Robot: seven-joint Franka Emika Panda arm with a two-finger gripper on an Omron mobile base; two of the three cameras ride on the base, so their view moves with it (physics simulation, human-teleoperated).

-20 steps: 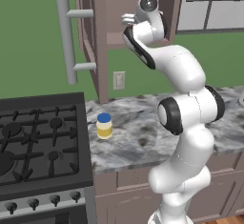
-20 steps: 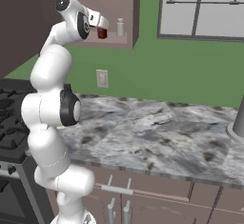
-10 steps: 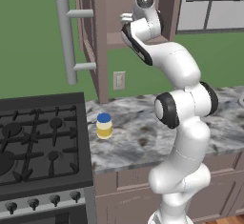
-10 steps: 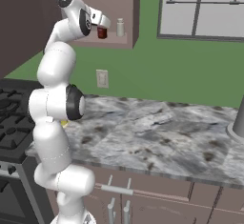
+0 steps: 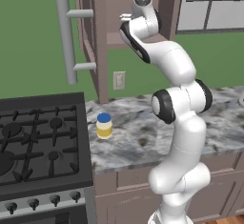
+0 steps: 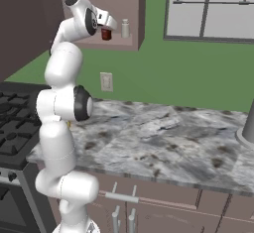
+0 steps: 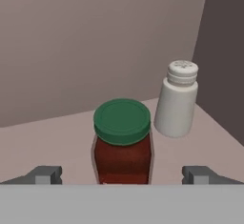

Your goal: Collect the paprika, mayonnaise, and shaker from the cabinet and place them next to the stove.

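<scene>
The paprika [image 7: 123,147], a dark red jar with a green lid, stands on the cabinet shelf [image 7: 52,132] straight ahead of my gripper [image 7: 123,175]. The gripper is open, with one fingertip showing on each side of the jar and neither touching it. The white shaker [image 7: 176,101] stands just behind and to the right of the jar. From the right base view, my gripper [image 6: 105,29] is up at the cabinet [image 6: 134,9] with the paprika [image 6: 106,34] and the shaker [image 6: 125,28] beside it. The mayonnaise [image 5: 104,125] stands on the counter next to the stove [image 5: 38,137].
The cabinet door hangs open above the counter, its long grey handle [image 5: 66,39] towards the stove. A wall socket [image 5: 119,80] sits under the cabinet. The marble counter [image 6: 163,138] stretches right to a dark grey object [image 6: 247,128] at the edge.
The hand has edged slightly further into the cabinet towards the paprika. The jaws stay wide open, and the jars have not moved.
</scene>
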